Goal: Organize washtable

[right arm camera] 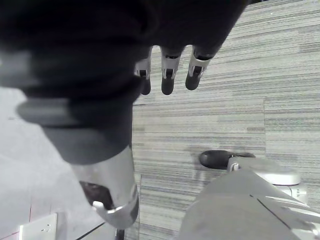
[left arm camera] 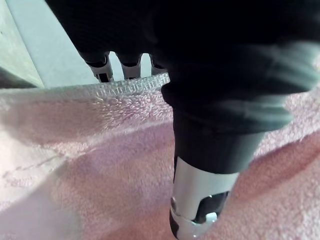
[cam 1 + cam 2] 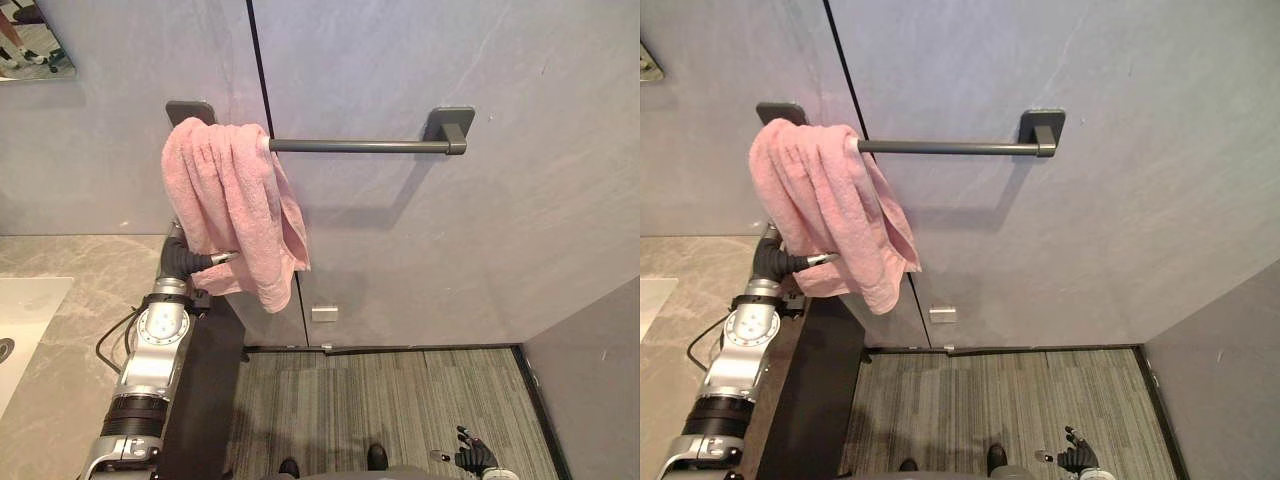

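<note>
Left eye view: the pink towel (image 3: 225, 200) hangs bunched over the left end of the dark towel bar (image 3: 360, 146) on the grey wall (image 3: 450, 250), its lower folds drooping past the black seam (image 3: 262, 90) between panels. The left hand (image 3: 190, 262) reaches up into the towel's lower edge; it is not gripping the cloth. Below lie the stone countertop (image 3: 90, 270) and white sink (image 3: 30, 310). A small white wall plate (image 3: 324, 313) sits under the towel. The right hand (image 3: 476, 459) hangs low over the striped carpet (image 3: 400, 400), fingers loosely extended and holding nothing.
</note>
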